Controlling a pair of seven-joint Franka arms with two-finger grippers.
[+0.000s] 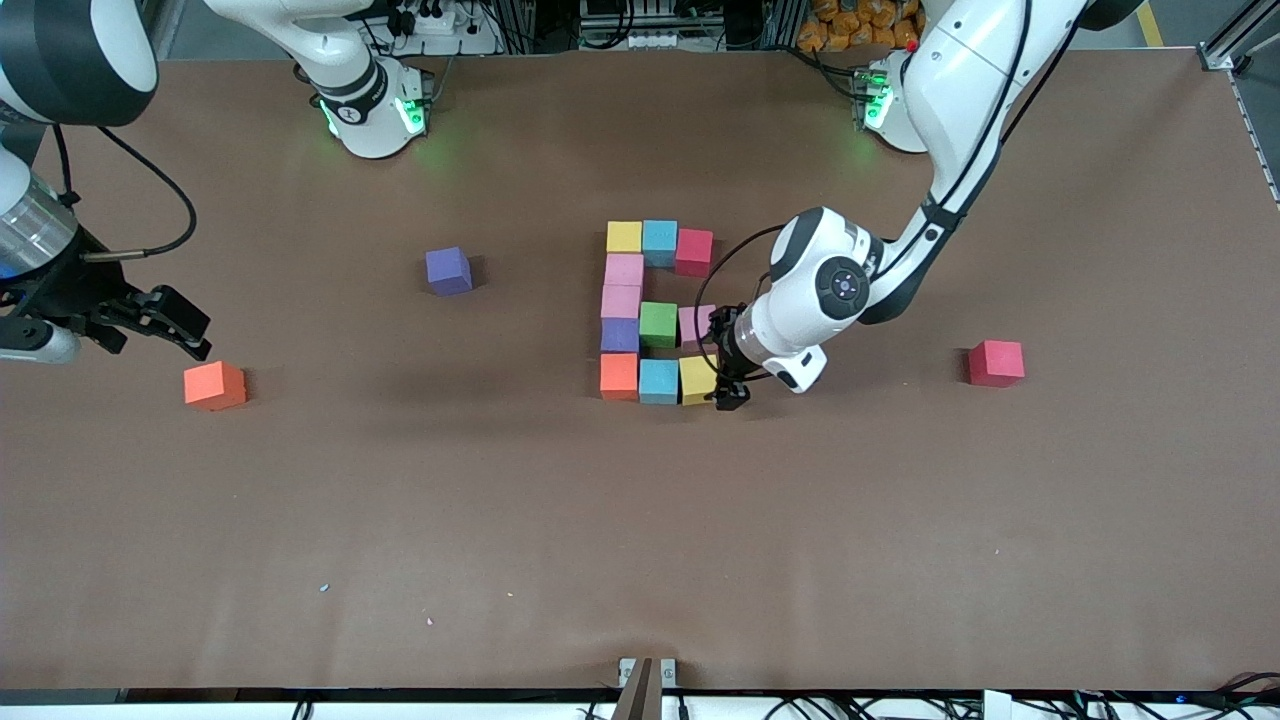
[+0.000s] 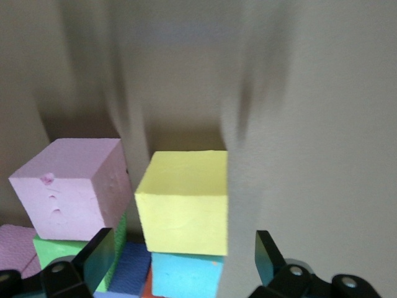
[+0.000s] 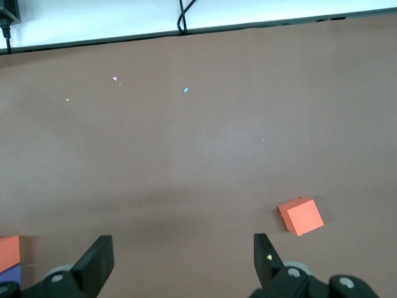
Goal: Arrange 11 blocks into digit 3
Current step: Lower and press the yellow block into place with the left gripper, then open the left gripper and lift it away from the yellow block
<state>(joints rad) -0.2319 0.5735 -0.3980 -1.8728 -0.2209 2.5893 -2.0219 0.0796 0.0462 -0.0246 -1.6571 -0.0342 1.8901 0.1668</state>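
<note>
The digit 3 figure (image 1: 657, 312) lies mid-table, built of several blocks. Its row farthest from the front camera is yellow (image 1: 624, 237), light blue (image 1: 660, 242) and red (image 1: 694, 251); its nearest row is orange (image 1: 619, 376), light blue (image 1: 658, 381) and yellow (image 1: 698, 380). My left gripper (image 1: 727, 360) is low at the figure's left-arm end and open. Its fingers straddle the line of the yellow block (image 2: 183, 202) without touching it, next to a pink block (image 2: 71, 186). My right gripper (image 1: 198, 338) hangs open above a loose orange block (image 1: 215, 385).
A loose purple block (image 1: 449, 270) sits between the figure and the right arm's end. A loose red block (image 1: 996, 363) lies toward the left arm's end. The right wrist view shows the orange block (image 3: 301, 216) on bare brown table (image 3: 186, 155).
</note>
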